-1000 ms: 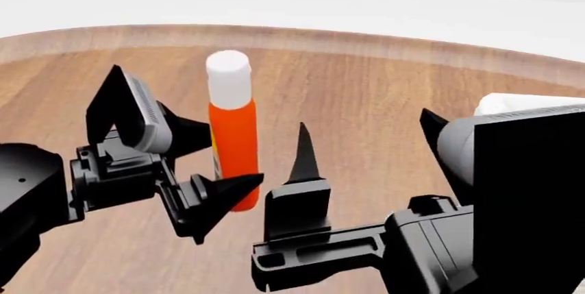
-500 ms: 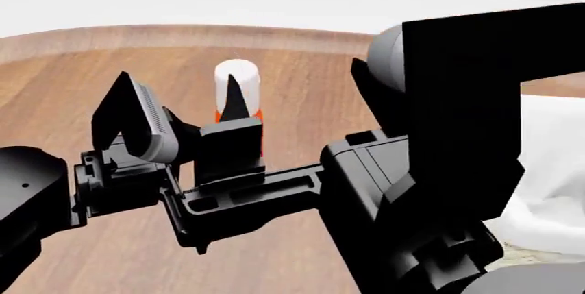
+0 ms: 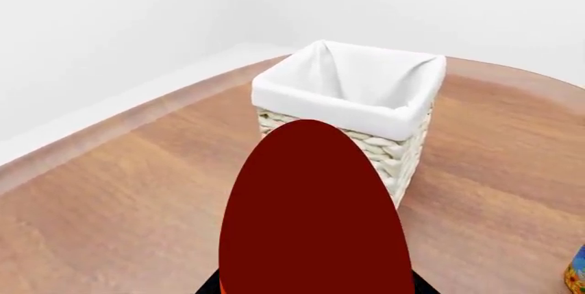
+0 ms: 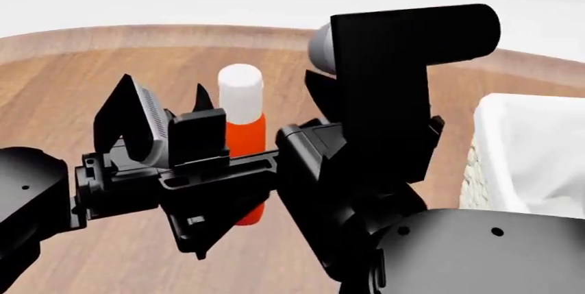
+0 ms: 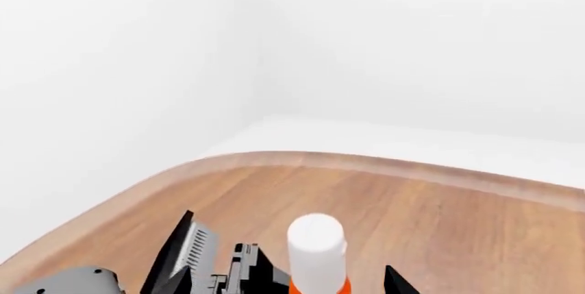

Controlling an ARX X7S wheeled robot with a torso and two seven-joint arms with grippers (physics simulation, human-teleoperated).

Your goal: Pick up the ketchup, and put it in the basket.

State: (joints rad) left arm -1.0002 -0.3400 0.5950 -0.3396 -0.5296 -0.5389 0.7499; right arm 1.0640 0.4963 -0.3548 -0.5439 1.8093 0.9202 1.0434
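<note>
Fingers of the left gripper [image 4: 178, 164] stand spread apart in the head view, one ribbed finger [image 4: 146, 119] raised at the left and a dark pointed one low, beside the base of the ketchup [image 4: 244, 143]. They hold the bottle, though the right gripper [image 4: 215, 153] crosses in front of it. That right gripper has one black finger [image 4: 199, 129] standing just left of the bottle's white cap; its other finger is hidden behind the arm, so its state cannot be told.

The ketchup is held upright by the left gripper, its orange-red body between the two grippers and its cap rising above them. In the right wrist view the cap [image 5: 316, 242] shows from the side, with a ribbed finger [image 5: 188, 253] beside it. In the left wrist view a dark red rounded shape fills the near foreground, blocking the fingers.

The basket [image 3: 352, 109] stands on the table beyond that shape, white liner folded over its rim; in the head view it sits at the right edge [image 4: 521, 157], well apart from the bottle.
</note>
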